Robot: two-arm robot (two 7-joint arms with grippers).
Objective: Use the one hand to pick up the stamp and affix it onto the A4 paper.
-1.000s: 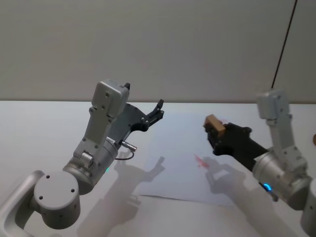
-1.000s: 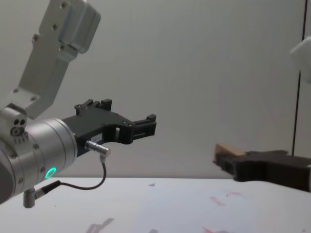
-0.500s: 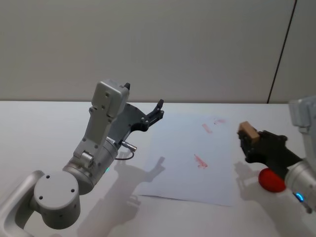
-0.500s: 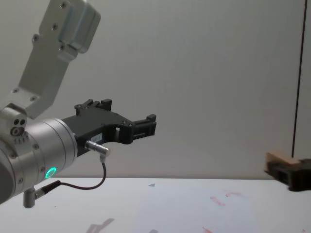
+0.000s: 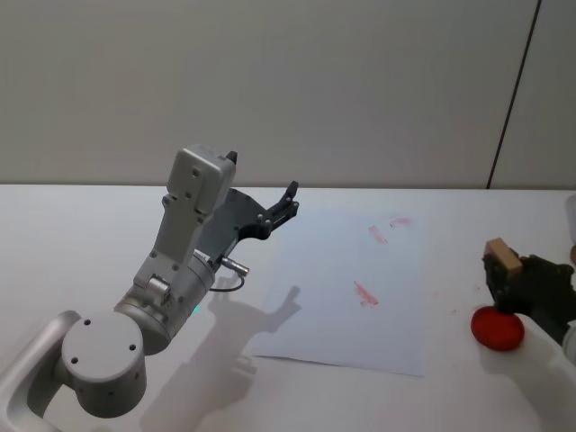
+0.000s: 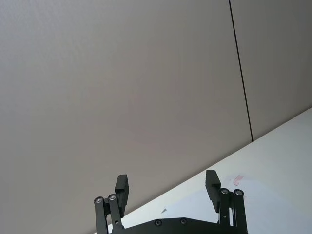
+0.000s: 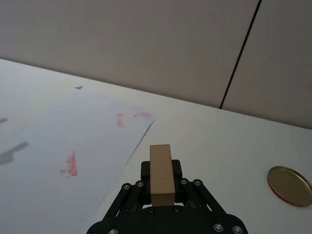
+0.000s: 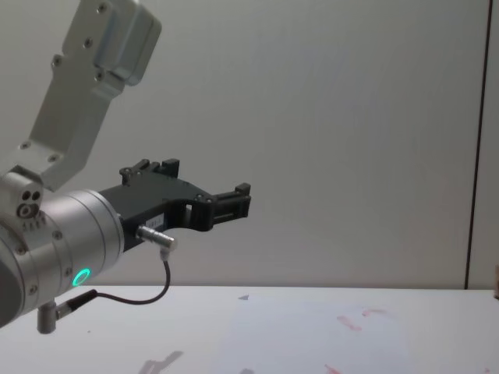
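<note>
Right gripper (image 5: 501,281) swung off A4 paper (image 5: 342,297), jaws clamping stamp (image 5: 502,256) above red pad (image 5: 498,331); left gripper (image 5: 290,200) parked, jaws apart.

Bright, even light; the left pincer (image 5: 292,198) casts a soft grey shadow onto the A4 paper (image 5: 360,261)

1. Straight ahead, a plain wall (image 5: 360,81), pale grey-beige and matte, running the full width of the head view.
2. Over on the right, a thin dark seam (image 5: 514,95) comes down the wall at a slight slant, splitting it into two panels.
3. Below it, a white table (image 5: 81,225) with a smooth top, its far edge meeting the wall in a straight horizontal line.
4. The light is soft and even, and blurred grey shadows (image 5: 225,335) lie on the near tabletop.
5. From the chest view, that pale wall rises above the table's far edge, with the seam at far right.
</note>
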